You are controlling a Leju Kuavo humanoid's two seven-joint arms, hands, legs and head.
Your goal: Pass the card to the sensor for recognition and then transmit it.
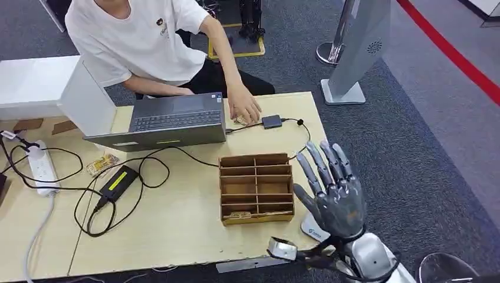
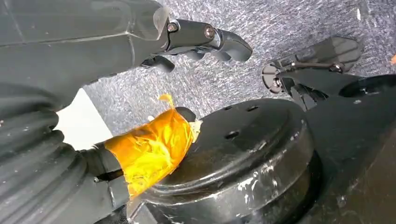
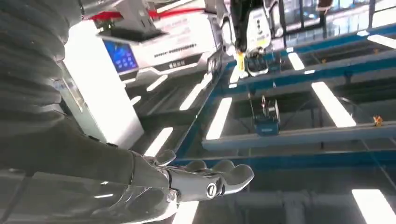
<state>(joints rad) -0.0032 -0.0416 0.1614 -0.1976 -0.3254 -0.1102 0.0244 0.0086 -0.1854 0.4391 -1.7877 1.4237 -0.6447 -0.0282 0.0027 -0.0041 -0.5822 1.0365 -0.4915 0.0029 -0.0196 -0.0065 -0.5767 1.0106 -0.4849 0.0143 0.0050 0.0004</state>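
Note:
My right hand (image 1: 331, 190) is raised over the table's right edge, palm forward, fingers spread straight and holding nothing; the right wrist view has its fingers (image 3: 205, 183) against the ceiling. To its left stands a brown compartment box (image 1: 256, 187) with what look like cards (image 1: 240, 215) in its front row. The small dark sensor (image 1: 271, 121) lies on its cable at the far side of the table. A person's hand (image 1: 244, 108) rests just left of it. My left hand (image 2: 140, 116) hangs low beside the body, near a part wrapped in orange tape, nothing in it.
A laptop (image 1: 168, 121) sits at the far side with a person in white behind it. A power brick (image 1: 118, 183), looped black cables and a power strip (image 1: 41, 168) cover the left half. A white box (image 1: 312, 229) lies under my right hand. A grey stand (image 1: 357, 53) is on the floor.

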